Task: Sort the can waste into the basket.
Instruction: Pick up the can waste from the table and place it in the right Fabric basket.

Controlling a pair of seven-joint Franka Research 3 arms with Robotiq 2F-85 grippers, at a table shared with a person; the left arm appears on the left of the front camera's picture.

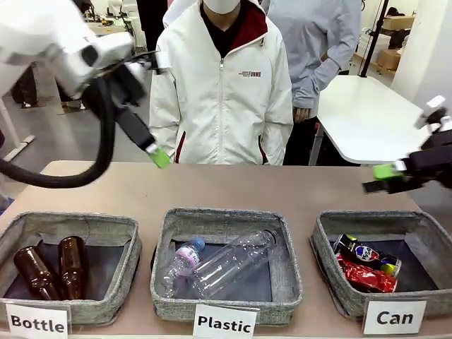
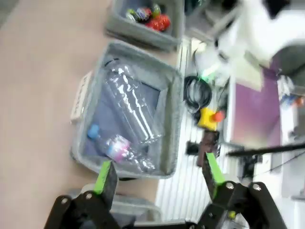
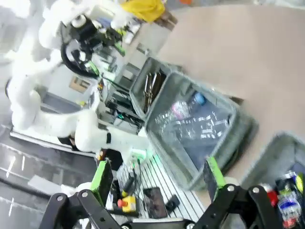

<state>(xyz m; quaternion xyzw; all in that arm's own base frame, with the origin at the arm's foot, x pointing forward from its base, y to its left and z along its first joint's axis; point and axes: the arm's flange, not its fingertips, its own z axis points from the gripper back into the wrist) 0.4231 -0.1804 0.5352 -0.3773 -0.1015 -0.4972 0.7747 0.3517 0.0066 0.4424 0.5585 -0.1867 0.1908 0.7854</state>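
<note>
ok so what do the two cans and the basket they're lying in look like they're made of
Red can: thin painted metal by the look, glossy and crumpled with sharp creases. Blue can: likely the same, shiny printed skin, shape dented. Can basket: grey woven fabric, matte, coarse visible weave, soft slightly sagging walls; the dark lining looks like smooth cloth.

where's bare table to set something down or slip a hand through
The widest free patch is the tan tabletop behind the three baskets, up to the person's side. Narrow bare strips run between the Bottle basket, Plastic basket and Can basket. The front edge is crowded with baskets and cards.
</note>
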